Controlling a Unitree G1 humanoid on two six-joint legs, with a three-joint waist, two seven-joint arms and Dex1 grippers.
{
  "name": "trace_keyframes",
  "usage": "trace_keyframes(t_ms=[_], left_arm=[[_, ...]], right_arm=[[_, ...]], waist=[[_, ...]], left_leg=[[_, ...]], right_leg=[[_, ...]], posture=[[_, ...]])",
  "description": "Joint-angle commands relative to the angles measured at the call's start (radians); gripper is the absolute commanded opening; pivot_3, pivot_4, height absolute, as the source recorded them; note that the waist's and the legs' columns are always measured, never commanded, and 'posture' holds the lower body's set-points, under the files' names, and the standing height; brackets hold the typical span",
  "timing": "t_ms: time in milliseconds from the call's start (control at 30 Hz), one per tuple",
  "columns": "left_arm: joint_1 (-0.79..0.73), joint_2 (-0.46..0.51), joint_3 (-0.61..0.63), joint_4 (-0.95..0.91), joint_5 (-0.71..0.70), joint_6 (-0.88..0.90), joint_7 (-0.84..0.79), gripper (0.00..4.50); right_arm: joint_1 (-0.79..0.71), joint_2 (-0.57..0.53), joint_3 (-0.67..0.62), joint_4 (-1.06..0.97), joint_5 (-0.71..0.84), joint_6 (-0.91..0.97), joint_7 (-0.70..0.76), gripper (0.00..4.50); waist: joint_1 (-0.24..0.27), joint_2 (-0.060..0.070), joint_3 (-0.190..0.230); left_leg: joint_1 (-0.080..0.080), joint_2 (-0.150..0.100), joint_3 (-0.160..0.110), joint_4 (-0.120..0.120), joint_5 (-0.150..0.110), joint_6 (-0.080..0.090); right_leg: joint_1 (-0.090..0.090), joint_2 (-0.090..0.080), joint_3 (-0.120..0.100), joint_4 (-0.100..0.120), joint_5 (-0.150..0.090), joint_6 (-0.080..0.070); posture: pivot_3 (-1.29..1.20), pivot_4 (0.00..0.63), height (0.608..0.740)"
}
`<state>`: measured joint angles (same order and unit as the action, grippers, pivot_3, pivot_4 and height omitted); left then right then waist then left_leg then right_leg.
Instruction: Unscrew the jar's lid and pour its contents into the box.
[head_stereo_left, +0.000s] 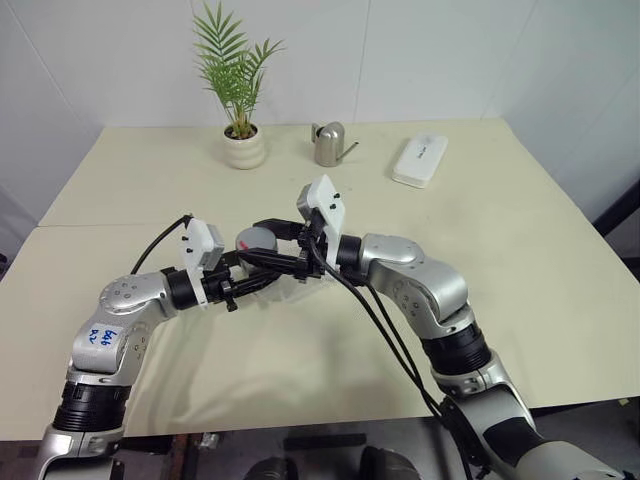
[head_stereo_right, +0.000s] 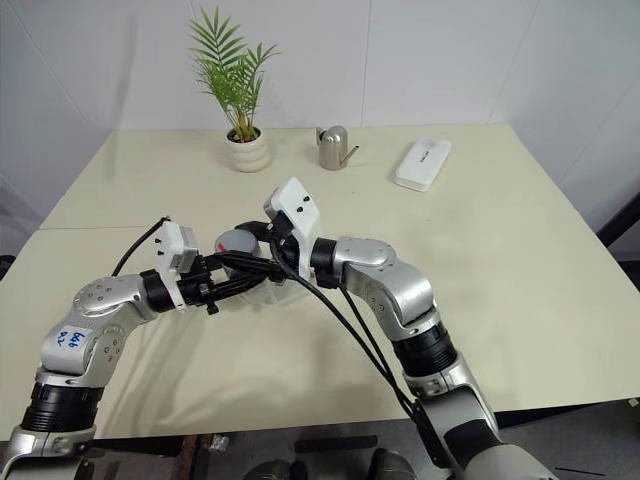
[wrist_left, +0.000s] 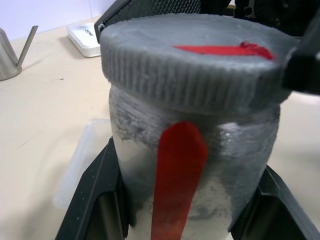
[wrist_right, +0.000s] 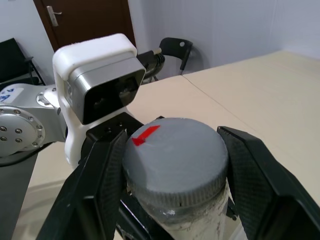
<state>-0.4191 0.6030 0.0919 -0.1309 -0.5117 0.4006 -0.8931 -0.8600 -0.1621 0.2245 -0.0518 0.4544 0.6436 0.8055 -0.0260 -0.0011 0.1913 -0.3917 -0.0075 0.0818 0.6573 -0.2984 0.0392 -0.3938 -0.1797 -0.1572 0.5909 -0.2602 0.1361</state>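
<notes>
While the left gripper (wrist_left: 185, 220) clamps the jar (wrist_left: 195, 165) and the right gripper (wrist_right: 170, 165) its lid (wrist_right: 175, 155), a cream table (head_stereo_left: 500, 230) lies below.

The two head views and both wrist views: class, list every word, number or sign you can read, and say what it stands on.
White case: a small dark print, too small to read.
White sticker on the left arm: blue handwriting, too blurred to read.
Lid: a red mark, no letters.
Jar: a red patch, no letters.
Nothing else bears text.
</notes>
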Motion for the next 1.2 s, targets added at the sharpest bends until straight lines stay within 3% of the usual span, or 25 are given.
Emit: trace_keyframes(t_ms=[33, 167, 400, 533, 733, 1000, 1200], left_arm=[[-0.048, -0.01, 0.011, -0.05, -0.104, -0.008, -0.108, 1.92], [-0.111, 0.01, 0.003, -0.028, -0.196, 0.072, -0.241, 1.92], [-0.135, 0.03, -0.035, -0.02, -0.168, 0.078, -0.328, 1.92], [-0.124, 0.021, -0.02, -0.024, -0.162, 0.066, -0.304, 1.92], [-0.103, 0.037, 0.011, -0.027, -0.156, 0.071, -0.276, 1.92], [-0.093, 0.035, 0.029, -0.01, -0.123, 0.041, -0.234, 1.92], [-0.11, 0.014, 0.003, 0.01, -0.082, 0.006, -0.198, 1.92]], right_arm=[[-0.054, -0.07, -0.001, -0.006, 0.073, -0.049, 0.239, 2.53], [-0.154, -0.179, 0.018, 0.062, 0.112, -0.04, 0.489, 2.53], [-0.249, -0.22, 0.018, 0.174, 0.101, -0.072, 0.626, 2.53], [-0.248, -0.213, -0.006, 0.198, 0.093, -0.086, 0.594, 2.53], [-0.239, -0.222, -0.075, 0.205, 0.11, -0.056, 0.508, 4.46], [-0.199, -0.21, -0.091, 0.114, 0.097, -0.018, 0.386, 4.46], [-0.139, -0.106, -0.046, -0.037, 0.112, 0.061, 0.228, 4.46]], waist=[[0.0, 0.0, 0.0], [-0.001, 0.0, 0.0], [-0.003, -0.001, 0.0], [-0.002, -0.001, 0.0], [0.0, -0.001, 0.001], [-0.001, -0.001, 0.001], [-0.002, -0.001, 0.001]], left_leg=[[0.0, 0.0, 0.0, 0.0, 0.0, 0.0], [-0.001, 0.0, 0.001, 0.002, -0.001, 0.001], [0.001, 0.002, 0.002, 0.002, -0.001, 0.001], [0.0, 0.002, 0.002, 0.003, -0.001, 0.001], [-0.001, 0.002, 0.002, 0.004, -0.001, 0.001], [-0.001, 0.002, 0.002, 0.004, -0.001, 0.0], [-0.001, 0.002, 0.002, 0.004, -0.002, 0.0]], right_leg=[[0.0, 0.0, 0.0, 0.0, 0.0, 0.0], [0.0, 0.0, 0.0, 0.0, 0.0, 0.0], [0.0, 0.002, 0.001, 0.0, 0.0, 0.0], [0.0, 0.001, 0.001, 0.0, 0.0, 0.0], [0.0, 0.001, 0.001, 0.0, 0.0, 0.0], [0.0, 0.001, 0.001, 0.0, 0.0, 0.0], [0.0, 0.001, 0.001, 0.0, 0.0, 0.0]], posture=[[0.0, 0.15, 0.74], [0.0, 0.15, 0.74], [0.0, 0.15, 0.74], [0.0, 0.15, 0.74], [0.0, 0.15, 0.74], [0.0, 0.15, 0.74], [0.0, 0.15, 0.74]])
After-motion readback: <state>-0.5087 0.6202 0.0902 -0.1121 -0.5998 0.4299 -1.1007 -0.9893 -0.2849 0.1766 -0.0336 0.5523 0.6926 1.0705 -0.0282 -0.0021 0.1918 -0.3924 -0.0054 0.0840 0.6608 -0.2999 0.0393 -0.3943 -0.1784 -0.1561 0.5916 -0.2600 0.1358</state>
